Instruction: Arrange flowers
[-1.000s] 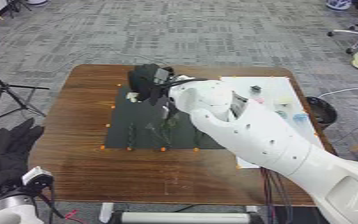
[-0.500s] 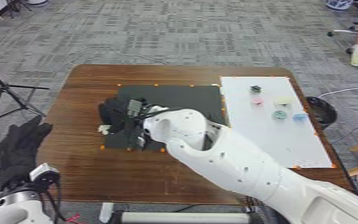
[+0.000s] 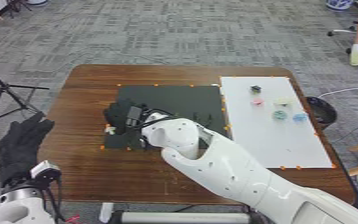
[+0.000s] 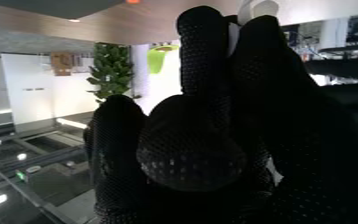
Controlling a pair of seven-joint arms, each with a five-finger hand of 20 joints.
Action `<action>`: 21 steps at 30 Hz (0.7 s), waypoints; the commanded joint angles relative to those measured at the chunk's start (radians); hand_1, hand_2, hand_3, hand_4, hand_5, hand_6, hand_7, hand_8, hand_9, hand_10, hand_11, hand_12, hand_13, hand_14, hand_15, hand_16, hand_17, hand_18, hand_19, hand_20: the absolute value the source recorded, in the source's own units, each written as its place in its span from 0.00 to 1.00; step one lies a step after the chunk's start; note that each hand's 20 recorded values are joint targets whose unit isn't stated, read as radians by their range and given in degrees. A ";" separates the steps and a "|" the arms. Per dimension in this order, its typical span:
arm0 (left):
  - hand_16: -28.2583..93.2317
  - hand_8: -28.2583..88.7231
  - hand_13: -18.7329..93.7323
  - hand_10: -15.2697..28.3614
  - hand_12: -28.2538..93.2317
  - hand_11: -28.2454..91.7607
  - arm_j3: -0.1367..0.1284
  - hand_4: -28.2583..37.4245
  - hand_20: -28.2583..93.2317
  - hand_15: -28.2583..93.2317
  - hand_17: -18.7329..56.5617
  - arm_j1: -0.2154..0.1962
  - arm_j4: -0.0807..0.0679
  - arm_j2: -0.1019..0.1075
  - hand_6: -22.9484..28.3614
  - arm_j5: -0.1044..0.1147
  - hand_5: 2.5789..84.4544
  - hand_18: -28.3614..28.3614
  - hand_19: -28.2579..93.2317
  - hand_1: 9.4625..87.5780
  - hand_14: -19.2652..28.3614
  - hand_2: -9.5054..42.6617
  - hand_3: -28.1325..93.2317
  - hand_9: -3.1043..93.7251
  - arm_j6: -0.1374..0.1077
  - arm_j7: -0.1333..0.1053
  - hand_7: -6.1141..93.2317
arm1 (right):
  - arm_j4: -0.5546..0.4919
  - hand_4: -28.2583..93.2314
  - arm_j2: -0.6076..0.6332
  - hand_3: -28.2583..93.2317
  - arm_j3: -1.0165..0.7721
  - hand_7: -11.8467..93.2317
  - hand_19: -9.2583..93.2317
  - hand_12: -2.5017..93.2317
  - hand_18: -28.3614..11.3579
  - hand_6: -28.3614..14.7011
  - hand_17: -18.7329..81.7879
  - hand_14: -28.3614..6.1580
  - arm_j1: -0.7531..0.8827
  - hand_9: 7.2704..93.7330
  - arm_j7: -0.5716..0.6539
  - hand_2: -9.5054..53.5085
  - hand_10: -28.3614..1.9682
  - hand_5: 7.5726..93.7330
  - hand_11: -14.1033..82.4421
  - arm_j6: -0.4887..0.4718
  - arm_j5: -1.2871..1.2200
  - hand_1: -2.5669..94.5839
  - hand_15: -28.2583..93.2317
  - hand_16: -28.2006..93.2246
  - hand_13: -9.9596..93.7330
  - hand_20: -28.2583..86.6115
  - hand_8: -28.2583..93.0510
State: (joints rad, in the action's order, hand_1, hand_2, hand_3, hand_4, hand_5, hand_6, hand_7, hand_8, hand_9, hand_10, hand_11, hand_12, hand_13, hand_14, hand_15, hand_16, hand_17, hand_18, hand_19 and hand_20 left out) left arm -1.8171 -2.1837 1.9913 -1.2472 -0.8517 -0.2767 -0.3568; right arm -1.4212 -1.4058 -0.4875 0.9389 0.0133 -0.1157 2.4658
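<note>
Mesh-gloved right hand is now down from the flat dark mat's far-left corner to its left edge, beside a white flower; left hand's open.

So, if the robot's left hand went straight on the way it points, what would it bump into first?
In the head view, the first thing ahead of the left hand is the tripod, at one leg. It seems to stand on the floor, lower down, so the hand may pass above.

black mat: partly hidden by right arm | white thing: cut off, kind unclear
</note>
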 commanded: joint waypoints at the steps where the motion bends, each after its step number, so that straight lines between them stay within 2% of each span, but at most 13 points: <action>1: 0.23 0.17 0.54 0.69 0.35 0.44 0.002 0.00 0.39 0.43 0.37 0.019 -0.001 -0.003 0.48 0.006 0.63 0.70 0.32 0.14 0.77 0.62 0.79 0.60 0.031 -0.005 0.22 | 0.048 0.12 -0.033 0.69 -0.023 0.30 1.00 0.28 0.35 0.66 0.83 0.80 0.012 0.93 0.003 0.01 0.58 0.82 0.22 0.054 0.067 0.64 0.72 0.50 1.00 0.76 0.30; 4: 0.23 0.17 0.54 0.69 0.35 0.44 0.003 0.00 0.39 0.43 0.37 0.018 -0.003 -0.006 0.48 0.007 0.63 0.70 0.32 0.14 0.77 0.62 0.79 0.60 0.034 -0.002 0.22 | 0.061 0.12 -0.037 0.69 -0.024 0.29 1.00 0.26 0.36 0.66 0.83 0.79 0.016 0.92 0.019 0.01 0.58 0.82 0.22 0.072 0.082 0.64 0.72 0.50 1.00 0.75 0.30; 8: 0.23 0.17 0.54 0.69 0.35 0.43 0.002 0.00 0.39 0.43 0.37 0.017 -0.004 -0.010 0.48 0.004 0.63 0.70 0.32 0.14 0.77 0.59 0.79 0.60 0.047 -0.001 0.22 | 0.074 0.12 -0.051 0.69 -0.045 0.27 1.00 0.23 0.36 0.67 0.84 0.79 0.026 0.91 0.010 0.03 0.58 0.81 0.22 0.049 0.106 0.64 0.72 0.50 1.00 0.75 0.29; 14: 0.23 0.17 0.54 0.69 0.35 0.43 0.006 0.00 0.39 0.43 0.36 0.015 -0.004 -0.003 0.48 0.010 0.63 0.70 0.32 0.14 0.77 0.57 0.79 0.60 0.042 -0.005 0.22 | 0.111 0.12 -0.102 0.67 -0.105 0.26 1.00 0.21 0.36 0.67 0.83 0.79 0.059 0.89 -0.006 0.05 0.58 0.81 0.22 0.017 0.154 0.64 0.72 0.50 1.00 0.75 0.29; 21: 0.23 0.17 0.54 0.69 0.35 0.43 0.004 0.00 0.39 0.43 0.36 0.016 -0.004 -0.007 0.48 0.007 0.62 0.70 0.32 0.13 0.77 0.55 0.79 0.59 0.045 -0.003 0.22 | 0.098 0.12 -0.097 0.68 -0.102 0.26 1.00 0.21 0.36 0.68 0.83 0.79 0.070 0.88 0.018 0.06 0.58 0.80 0.23 -0.008 0.138 0.63 0.71 0.50 1.00 0.74 0.29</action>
State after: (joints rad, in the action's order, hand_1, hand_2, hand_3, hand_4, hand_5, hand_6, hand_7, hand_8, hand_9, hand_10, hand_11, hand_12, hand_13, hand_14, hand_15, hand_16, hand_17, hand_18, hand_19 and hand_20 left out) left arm -1.8137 -2.1642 1.9869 -1.2478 -0.8500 -0.2431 -0.3579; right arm -1.3088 -1.4973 -0.6097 1.0016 0.0268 -0.1015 2.6149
